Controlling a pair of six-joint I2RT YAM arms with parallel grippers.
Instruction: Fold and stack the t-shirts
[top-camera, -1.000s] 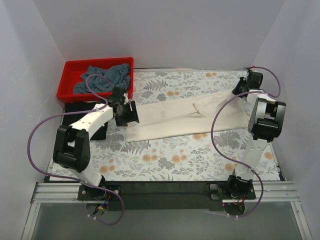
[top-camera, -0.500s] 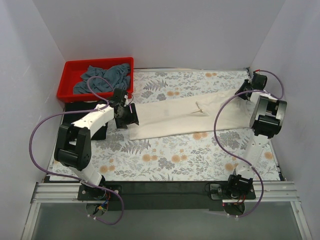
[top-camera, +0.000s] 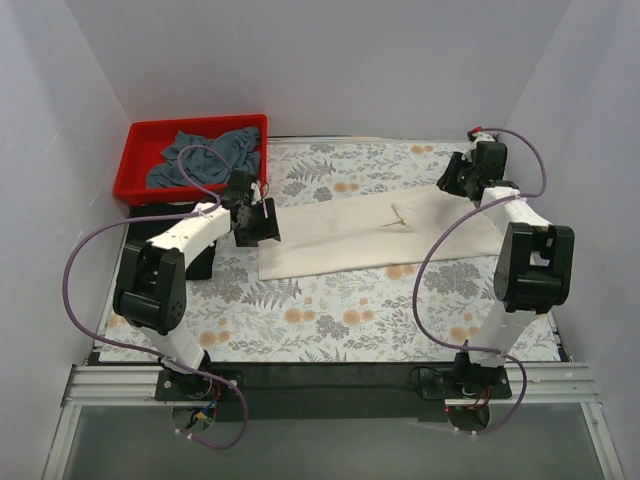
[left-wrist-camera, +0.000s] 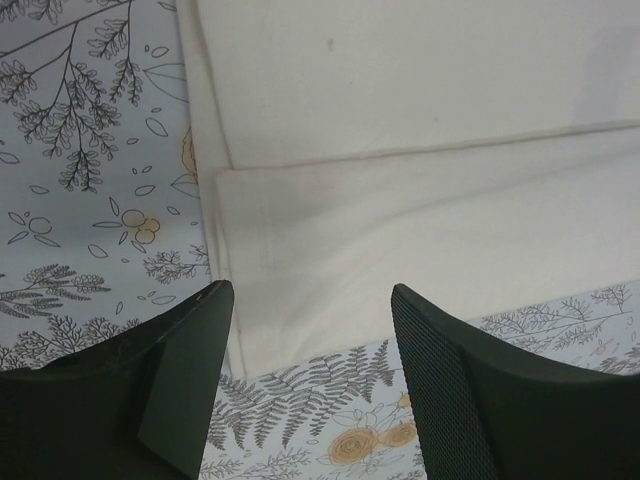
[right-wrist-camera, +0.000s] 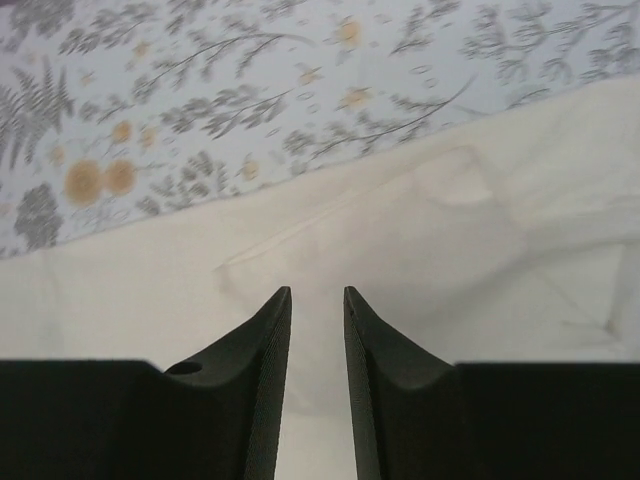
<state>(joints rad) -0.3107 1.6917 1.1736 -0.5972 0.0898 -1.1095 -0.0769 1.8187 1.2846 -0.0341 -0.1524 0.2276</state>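
The cream t-shirt (top-camera: 370, 235) is lying folded in a long strip across the flowery cloth (top-camera: 330, 310) that is covering the counter. It is slanting from the near left up to the far right. The grey-blue t-shirt (top-camera: 205, 158) is sitting crumpled in the red bin (top-camera: 190, 126) at the far left corner. A dark block (top-camera: 160, 215) is sitting just in front of the bin, under the left arm; I cannot tell what it is.

The left claw (top-camera: 262, 225) is hanging over the left end of the cream shirt, near the bin. Its fingers are spread wide and are gripping nothing. The right claw (top-camera: 452, 180) is hanging over the far right end of the shirt. It is almost clenched, with only a thin slit showing and nothing pinched in it.

White walls (top-camera: 300, 60) are closing in the left, back and right sides, and the right arm is reaching close along the right one. Purple cables (top-camera: 80, 260) are looping out beside each arm. The near half of the counter is showing only flowery cloth, so there is open room there.

The left wrist view is showing something the top view is not: a neat folded layer with a straight edge and a square corner near the shirt's left end. The right wrist view is showing soft creases and a small raised fold in the cloth — the top view is showing that spot only as a faint line.
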